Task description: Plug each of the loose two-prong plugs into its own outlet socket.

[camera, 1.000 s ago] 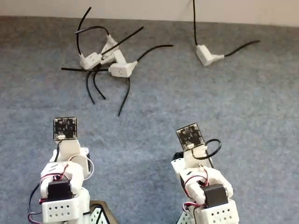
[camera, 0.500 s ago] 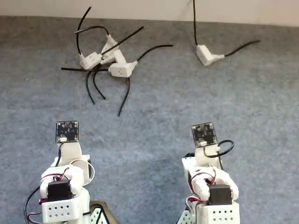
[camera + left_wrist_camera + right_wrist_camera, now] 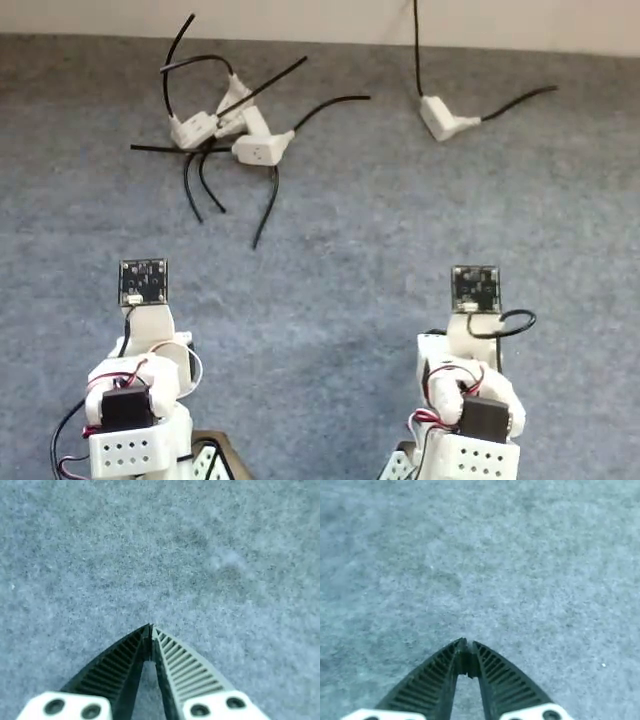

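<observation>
Left gripper (image 3: 151, 628) and right gripper (image 3: 465, 643) fingers closed, empty; plugs (image 3: 196, 130) lie well apart.

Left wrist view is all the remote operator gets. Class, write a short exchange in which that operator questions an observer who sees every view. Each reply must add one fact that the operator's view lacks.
Operator: Past my shut left gripper I see just grey carpet. Where are the plugs?
Observer: In the high view, a tangle of white plugs and sockets on black cords lies far across the carpet, near the wall.
Operator: Is everything in that tangle?
Observer: No. One white piece lies well apart from it, also near the wall.
</observation>
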### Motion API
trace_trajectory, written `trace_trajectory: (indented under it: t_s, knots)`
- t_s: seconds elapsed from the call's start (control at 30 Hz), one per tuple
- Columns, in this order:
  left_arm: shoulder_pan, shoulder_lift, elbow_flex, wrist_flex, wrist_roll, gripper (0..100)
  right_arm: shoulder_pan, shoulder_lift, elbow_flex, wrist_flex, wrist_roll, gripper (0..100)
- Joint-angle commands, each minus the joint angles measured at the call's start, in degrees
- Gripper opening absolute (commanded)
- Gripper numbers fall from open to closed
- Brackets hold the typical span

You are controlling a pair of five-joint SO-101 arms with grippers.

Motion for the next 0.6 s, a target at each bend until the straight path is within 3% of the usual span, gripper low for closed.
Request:
trace_trajectory:
  t_s: [0.0, 0.17, 0.57]
  knots:
    - [-0.5, -0.2, 0.9, 0.3, 0.4, 1, 1.3, 0.4, 7.5, 0.2, 0.7, 0.7]
    - [-0.5, -0.2, 0.9, 0.3, 0.4, 1, 6.1, 0.4, 7.5, 0.2, 0.8, 0.7]
    - [-0.5, -0.2, 0.9, 0.3, 0.4, 1, 6.5, 0.4, 7.5, 0.2, 0.8, 0.7]
